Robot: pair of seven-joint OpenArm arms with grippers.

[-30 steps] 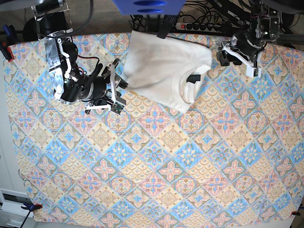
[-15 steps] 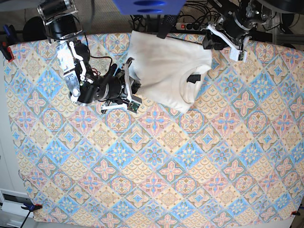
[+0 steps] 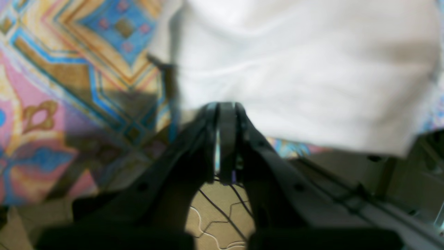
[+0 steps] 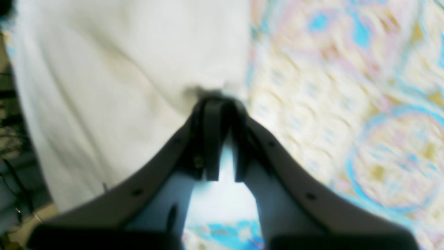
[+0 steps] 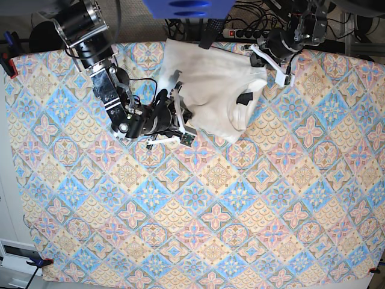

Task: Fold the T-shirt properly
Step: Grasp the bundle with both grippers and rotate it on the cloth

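The white T-shirt lies folded at the table's far middle, plain side up, its black neck tag showing at the collar. My right gripper is at the shirt's near-left edge. In the right wrist view its fingertips are pressed together on puckered white cloth close to that edge. At the shirt's far-right corner sits my left gripper. Seen from the left wrist, its jaws are shut and the fingertips overlap the hem of the cloth.
A patterned tablecloth covers the whole table. Behind the far edge lie a power strip and cables. A blue object hangs over the top middle. Clamps hold the cloth at the left side.
Both arms moved in onto the shirt: the right gripper slid rightward to its left edge, the left gripper shifted leftward to its far-right corner. Both pairs of jaws closed.
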